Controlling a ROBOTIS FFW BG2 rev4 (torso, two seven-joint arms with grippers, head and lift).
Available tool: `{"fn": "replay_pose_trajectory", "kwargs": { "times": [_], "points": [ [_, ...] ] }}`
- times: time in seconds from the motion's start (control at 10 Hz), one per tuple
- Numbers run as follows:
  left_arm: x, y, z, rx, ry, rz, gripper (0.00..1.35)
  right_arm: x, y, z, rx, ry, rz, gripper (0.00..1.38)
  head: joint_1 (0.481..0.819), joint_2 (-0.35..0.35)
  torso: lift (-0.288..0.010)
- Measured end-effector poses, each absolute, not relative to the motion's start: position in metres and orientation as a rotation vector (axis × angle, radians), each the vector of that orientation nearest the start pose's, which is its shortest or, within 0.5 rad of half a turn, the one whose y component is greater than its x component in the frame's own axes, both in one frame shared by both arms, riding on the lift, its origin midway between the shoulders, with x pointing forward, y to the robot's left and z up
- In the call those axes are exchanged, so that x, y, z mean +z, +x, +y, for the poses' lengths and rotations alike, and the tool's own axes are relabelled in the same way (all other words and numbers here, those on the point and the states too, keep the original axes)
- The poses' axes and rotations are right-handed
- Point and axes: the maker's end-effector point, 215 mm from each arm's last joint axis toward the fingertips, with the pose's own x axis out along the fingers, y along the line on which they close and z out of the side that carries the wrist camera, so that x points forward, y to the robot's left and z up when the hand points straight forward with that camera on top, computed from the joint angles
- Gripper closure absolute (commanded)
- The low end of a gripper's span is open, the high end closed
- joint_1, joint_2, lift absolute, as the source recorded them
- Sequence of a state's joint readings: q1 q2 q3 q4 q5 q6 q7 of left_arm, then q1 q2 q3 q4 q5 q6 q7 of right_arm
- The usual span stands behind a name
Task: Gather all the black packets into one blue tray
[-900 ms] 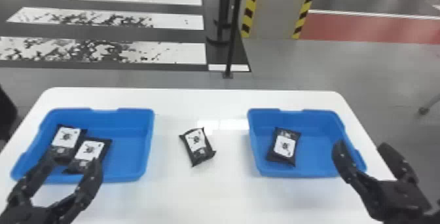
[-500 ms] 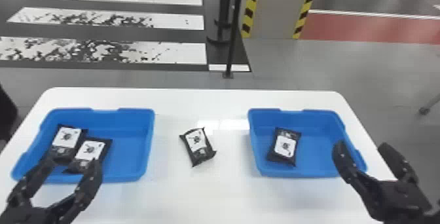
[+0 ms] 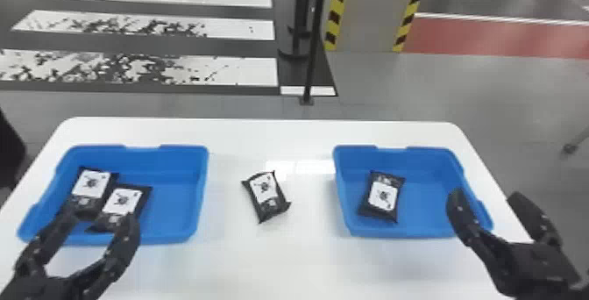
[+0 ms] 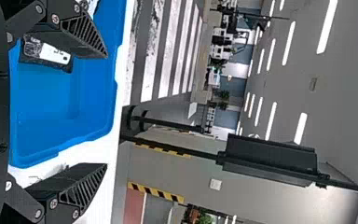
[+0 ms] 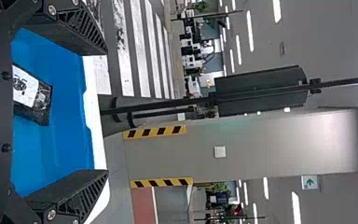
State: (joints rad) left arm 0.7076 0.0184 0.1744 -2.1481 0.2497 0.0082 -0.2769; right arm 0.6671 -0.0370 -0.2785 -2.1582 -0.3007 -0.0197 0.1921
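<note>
In the head view my left gripper (image 3: pixel 101 216) stands open over the near edge of the left blue tray (image 3: pixel 177 209). Two black packets, one at the left (image 3: pixel 91 185) and one beside it (image 3: pixel 122 200), lie in that tray. Another black packet (image 3: pixel 265 194) rests on the table between the trays. The right blue tray (image 3: pixel 423 216) holds one packet (image 3: pixel 382 196). My right gripper (image 3: pixel 486 194) is open by that tray's right wall. The left wrist view has my left gripper (image 4: pixel 107 111) open; in the right wrist view my right gripper (image 5: pixel 108 113) is too.
Both trays stand on a white table (image 3: pixel 271 259) with rounded far corners. Beyond its far edge are a thin black pole (image 3: pixel 312 49) and a pillar (image 3: pixel 368 12) with yellow-black stripes.
</note>
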Motion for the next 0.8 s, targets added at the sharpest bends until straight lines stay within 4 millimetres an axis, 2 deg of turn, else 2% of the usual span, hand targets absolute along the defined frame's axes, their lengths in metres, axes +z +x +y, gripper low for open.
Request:
{"fn": "replay_pose_trajectory", "kwargs": {
  "times": [0.3, 0.6, 0.8],
  "points": [
    [-0.363, 0.388, 0.247, -0.164, -0.146, 0.118, 0.21, -0.322, 0.390, -0.328, -0.006, 0.110, 0.017, 0.11, 0.695, -0.115, -0.110],
    [-0.386, 0.410, 0.200, -0.266, -0.153, 0.177, 0.21, -0.328, 0.392, -0.317, 0.017, 0.126, 0.029, 0.11, 0.695, -0.165, -0.110],
    [-0.399, 0.427, 0.176, -0.311, -0.142, 0.211, 0.21, -0.334, 0.394, -0.306, 0.037, 0.142, 0.036, 0.11, 0.695, -0.175, -0.110]
  ]
}}
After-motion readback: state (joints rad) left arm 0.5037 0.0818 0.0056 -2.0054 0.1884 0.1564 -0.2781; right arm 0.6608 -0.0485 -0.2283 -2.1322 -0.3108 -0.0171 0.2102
